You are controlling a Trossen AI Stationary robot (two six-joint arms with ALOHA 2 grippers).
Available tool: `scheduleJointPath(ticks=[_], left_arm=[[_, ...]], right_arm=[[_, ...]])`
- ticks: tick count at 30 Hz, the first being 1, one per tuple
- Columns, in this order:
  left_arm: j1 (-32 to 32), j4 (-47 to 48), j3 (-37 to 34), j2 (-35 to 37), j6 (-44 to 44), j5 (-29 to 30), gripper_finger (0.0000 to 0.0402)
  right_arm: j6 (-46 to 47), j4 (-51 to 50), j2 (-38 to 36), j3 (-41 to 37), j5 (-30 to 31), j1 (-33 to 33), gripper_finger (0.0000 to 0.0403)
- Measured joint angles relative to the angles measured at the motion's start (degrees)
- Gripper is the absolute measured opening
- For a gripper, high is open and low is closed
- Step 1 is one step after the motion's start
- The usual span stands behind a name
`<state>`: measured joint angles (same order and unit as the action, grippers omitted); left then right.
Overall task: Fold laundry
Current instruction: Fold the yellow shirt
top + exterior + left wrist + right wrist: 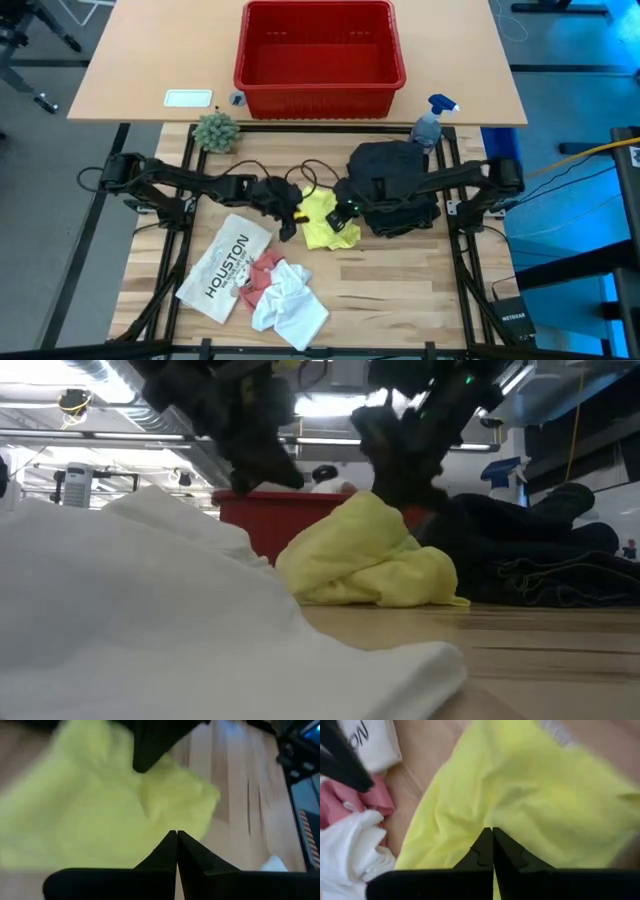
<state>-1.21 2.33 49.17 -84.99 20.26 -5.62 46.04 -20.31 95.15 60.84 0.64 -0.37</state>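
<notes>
The red plastic basket (318, 45) sits on the far table with nothing showing inside it, well beyond both sets of fingers. On the wooden bench (400, 290) the yellow T-shirt (328, 220) lies crumpled directly beneath and between the two grippers. The left gripper (289, 222) hangs over the shirt's left edge, its fingers (165, 852) pressed fully together with nothing between them. The right gripper (342, 214) hangs over the shirt's right side, its fingers (482, 847) likewise closed tip to tip and empty. Just behind the right fingers lies the heap of black trousers (392, 185). On the near side of the left fingers lie the white HOUSTON item (226, 265), the pink cloth (260, 275) and the white cloth (290, 305), bunched together.
</notes>
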Motion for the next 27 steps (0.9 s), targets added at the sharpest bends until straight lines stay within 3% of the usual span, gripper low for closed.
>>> scheduleJointPath(ticks=[3,7,13,16,22,27], left_arm=[[-2.7,-2.95,0.0,-0.03,-1.7,0.01,0.0],[-7.7,-6.93,0.02,-2.17,-3.35,-1.51,0.0],[-13.34,-11.0,0.94,-8.76,-4.14,-12.4,0.0],[-14.3,-10.86,2.3,-12.69,-5.7,-17.46,0.0],[-16.86,-7.21,3.67,-19.54,-5.76,-20.36,0.0],[-18.19,-5.29,3.65,-19.35,-5.4,-26.01,0.0]], right_arm=[[0.11,-1.42,-2.8,0.02,2.58,0.75,0.0],[0.16,2.76,-3.38,0.09,0.14,2.41,0.0],[1.84,5.59,-0.82,0.09,-0.54,5.28,0.0],[2.03,5.0,1.11,0.11,-1.5,5.76,0.0],[3.25,-2.01,6.38,0.16,-2.39,5.73,0.0],[3.06,0.36,6.34,0.13,-3.15,5.59,0.0]])
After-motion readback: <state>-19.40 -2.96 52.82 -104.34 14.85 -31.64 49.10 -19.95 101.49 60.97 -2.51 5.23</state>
